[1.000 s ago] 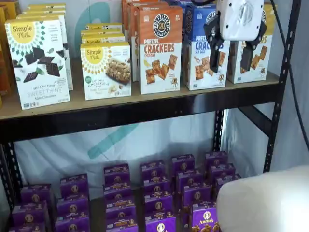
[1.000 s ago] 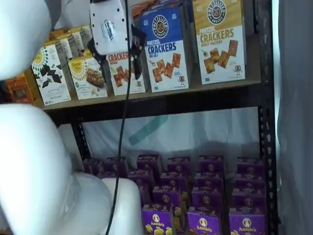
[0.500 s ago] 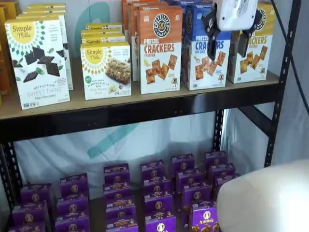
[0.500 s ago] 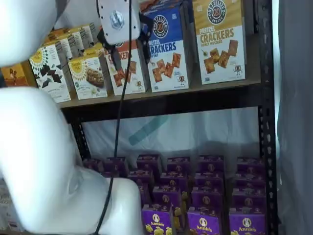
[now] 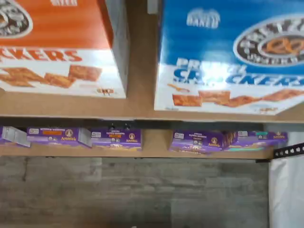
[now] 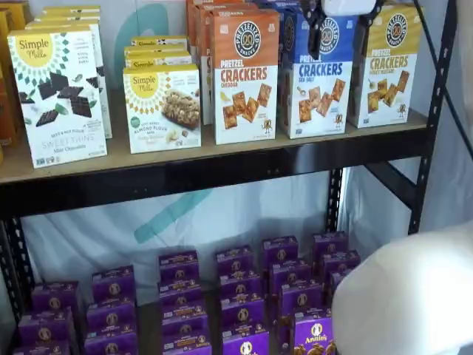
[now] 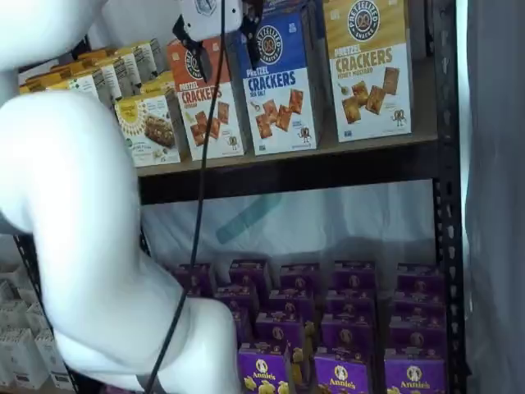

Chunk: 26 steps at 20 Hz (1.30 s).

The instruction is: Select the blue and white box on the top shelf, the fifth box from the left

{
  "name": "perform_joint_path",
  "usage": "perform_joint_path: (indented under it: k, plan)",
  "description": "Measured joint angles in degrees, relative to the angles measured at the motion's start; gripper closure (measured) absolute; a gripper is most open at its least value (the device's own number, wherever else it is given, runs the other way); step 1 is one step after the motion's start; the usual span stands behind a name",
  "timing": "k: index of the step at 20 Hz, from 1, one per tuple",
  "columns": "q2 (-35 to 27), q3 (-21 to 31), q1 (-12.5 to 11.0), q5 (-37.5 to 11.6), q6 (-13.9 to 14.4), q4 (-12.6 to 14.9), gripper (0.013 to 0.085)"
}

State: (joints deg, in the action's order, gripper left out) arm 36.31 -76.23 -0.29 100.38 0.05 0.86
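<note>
A mock shop aisle: black-railed top shelf [image 6: 222, 166] under cracker boxes [image 6: 245, 74], purple boxes [image 6: 244, 303] in rows below it.

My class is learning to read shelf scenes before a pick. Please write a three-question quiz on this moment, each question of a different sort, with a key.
1. True or false: the gripper is closed on the blue and white box.
2. Which box stands directly beside the blue and white box, on the side towards the Simple Mills boxes? A) orange Cheddar pretzel crackers box B) yellow-topped pretzel crackers box C) purple Annie's box
3. Fill in: the pretzel crackers boxes stand on the ____ shelf.

Key: 1. False: its fingers hang apart in front of the box's top, holding nothing. 2. A. 3. top.
</note>
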Motion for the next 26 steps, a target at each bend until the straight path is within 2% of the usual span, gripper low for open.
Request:
perform_joint_path:
  k: [15,23,26]
  plan:
    - [-9.21,-12.03,-1.59,2.26,-1.63,-0.07,0.0130]
    - [-12.69,-17.68,-3.95,6.87,-3.19,-3.08,0.0130]
    - [-12.99,-18.47,-4.54,7.77,-3.70,-3.38,0.0130]
